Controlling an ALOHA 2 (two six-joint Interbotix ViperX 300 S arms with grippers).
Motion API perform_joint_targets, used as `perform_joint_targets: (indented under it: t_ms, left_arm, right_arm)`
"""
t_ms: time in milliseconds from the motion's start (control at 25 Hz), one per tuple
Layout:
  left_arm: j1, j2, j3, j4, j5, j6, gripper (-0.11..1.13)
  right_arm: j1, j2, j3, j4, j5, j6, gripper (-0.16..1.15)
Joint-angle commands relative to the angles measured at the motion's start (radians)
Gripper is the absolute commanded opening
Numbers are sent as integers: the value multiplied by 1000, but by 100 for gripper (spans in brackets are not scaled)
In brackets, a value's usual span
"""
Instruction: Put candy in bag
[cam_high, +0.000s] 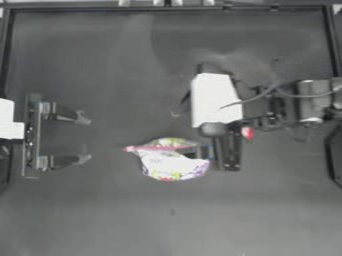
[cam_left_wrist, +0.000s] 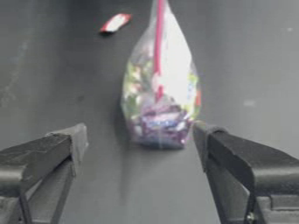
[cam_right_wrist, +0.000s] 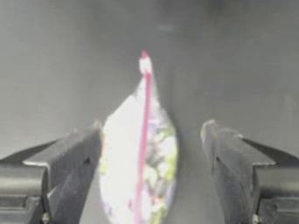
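Right gripper (cam_high: 212, 152) open around bag end, nothing clamped.
Jaws straddle the bag (cam_high: 167, 159), strip running toward the left gripper (cam_high: 83, 139), parked open well apart; candy (cam_high: 248, 133) lies just beside the right arm, nearer it.

Clear bag (cam_high: 168, 159) sitting upright mid-table, pink-red strip on top; red-white candy (cam_high: 248, 133) near it.

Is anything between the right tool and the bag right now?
Nothing visible. The right tool already straddles the bag's right end with open jaws. The candy lies behind it, off that path. The left tool waits, open, at the left.
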Motion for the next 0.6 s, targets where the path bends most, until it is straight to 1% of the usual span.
perform_joint_targets:
  t_ms: [40,280,600]
  left_arm:
    - [5,5,-9,-2,-5,-2,101]
    - [6,8,-3,-5,-5,-5,101]
    - [15,46,-8,-5,-11,-5,101]
  right_arm:
    - [14,48,-103,-18,49,-2,96]
    - [34,146,-199,-12,114,-2,96]
    - [48,232,-264,0,140,-2,96]
